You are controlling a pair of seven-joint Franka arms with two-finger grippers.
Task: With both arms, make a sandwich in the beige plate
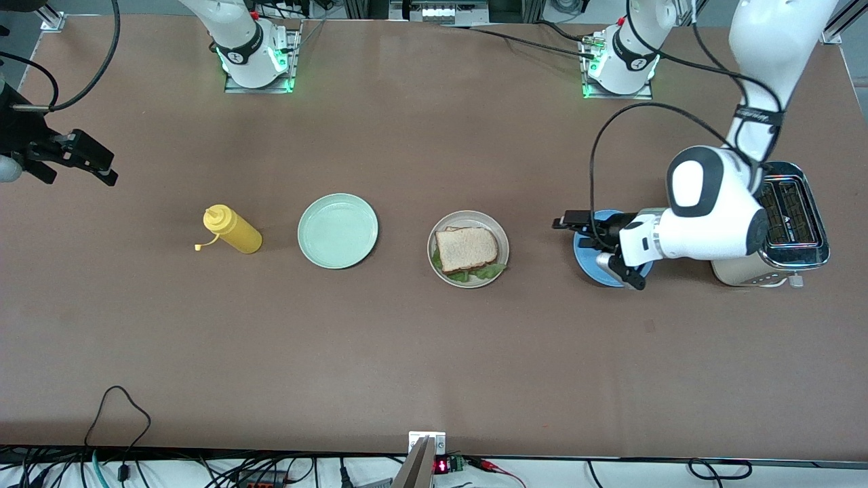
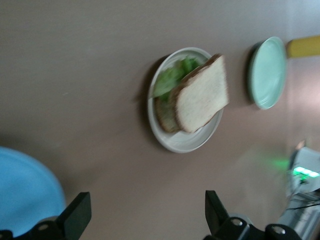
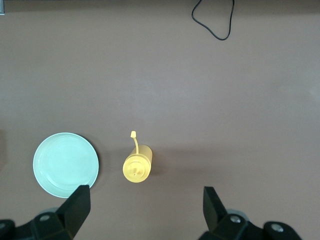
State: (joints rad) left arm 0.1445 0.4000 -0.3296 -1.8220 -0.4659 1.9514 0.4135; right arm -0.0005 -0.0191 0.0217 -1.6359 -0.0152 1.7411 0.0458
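Note:
The sandwich [image 1: 466,249] lies on the beige plate [image 1: 500,234] mid-table: a bread slice on top, green lettuce sticking out at the edge nearer the front camera. In the left wrist view the sandwich [image 2: 200,95] sits on that plate [image 2: 185,145], with the lower slice and lettuce showing. My left gripper [image 1: 600,251] is open and empty over a blue plate [image 1: 584,254], toward the left arm's end from the sandwich; its jaws [image 2: 146,215] stand wide apart. My right gripper [image 1: 102,166] is open and empty in the air at the right arm's end of the table [image 3: 145,205].
A mint-green plate [image 1: 338,230] and a yellow squeeze bottle [image 1: 232,229] stand toward the right arm's end from the sandwich; both show in the right wrist view [image 3: 66,165] [image 3: 137,167]. A silver toaster [image 1: 790,220] stands beside the blue plate.

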